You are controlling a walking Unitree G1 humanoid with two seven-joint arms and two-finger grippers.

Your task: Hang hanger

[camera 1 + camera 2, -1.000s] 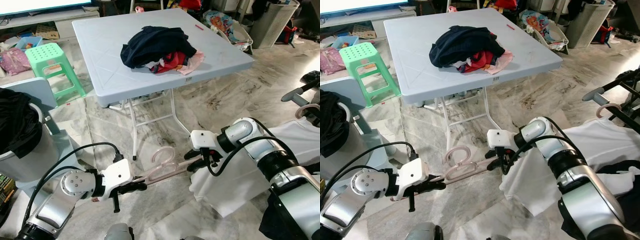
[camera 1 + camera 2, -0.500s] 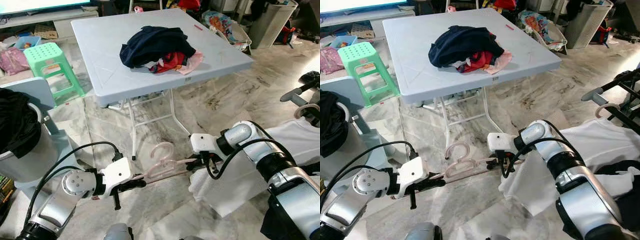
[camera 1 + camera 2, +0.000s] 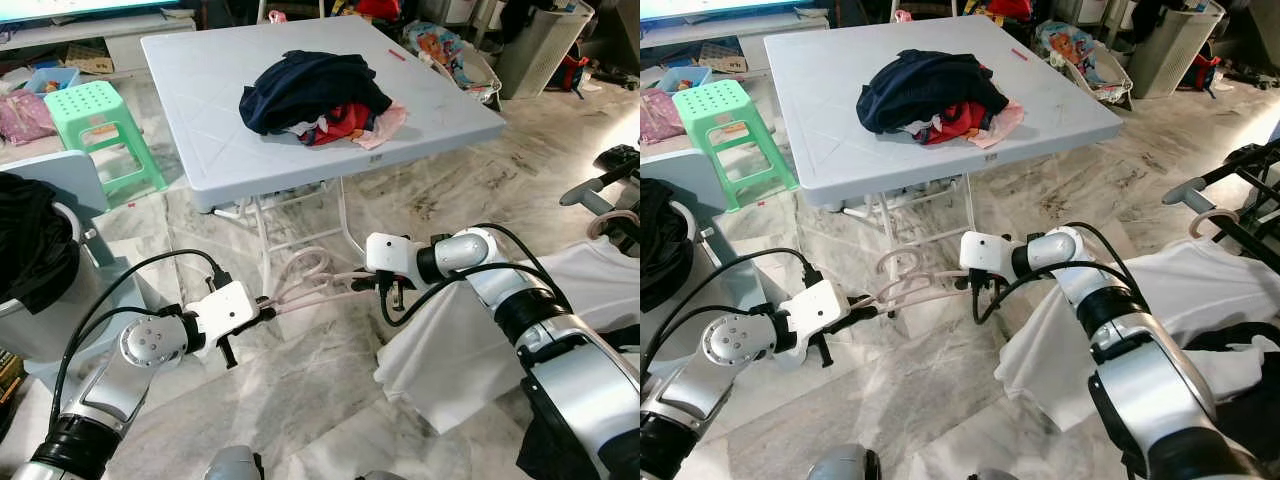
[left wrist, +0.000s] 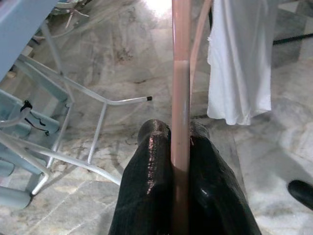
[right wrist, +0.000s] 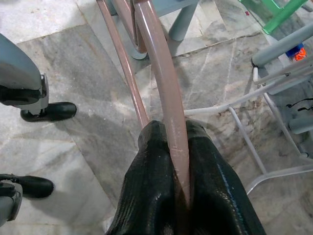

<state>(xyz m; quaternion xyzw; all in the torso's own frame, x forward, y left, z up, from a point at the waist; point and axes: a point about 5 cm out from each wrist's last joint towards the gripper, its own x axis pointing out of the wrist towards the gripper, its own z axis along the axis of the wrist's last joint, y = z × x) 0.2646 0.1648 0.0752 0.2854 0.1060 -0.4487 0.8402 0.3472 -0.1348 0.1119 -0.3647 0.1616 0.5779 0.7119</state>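
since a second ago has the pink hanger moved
Yes. The pink hanger, held by the left hand and the right hand, has risen and gone forward, toward the folding table's legs.

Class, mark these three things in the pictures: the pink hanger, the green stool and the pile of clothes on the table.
pink hanger [image 3: 318, 286], left eye view, on its bar between the two claws.
green stool [image 3: 88, 103], left eye view, on its perforated seat.
pile of clothes [image 3: 922, 88], right eye view, on the dark garment on top.
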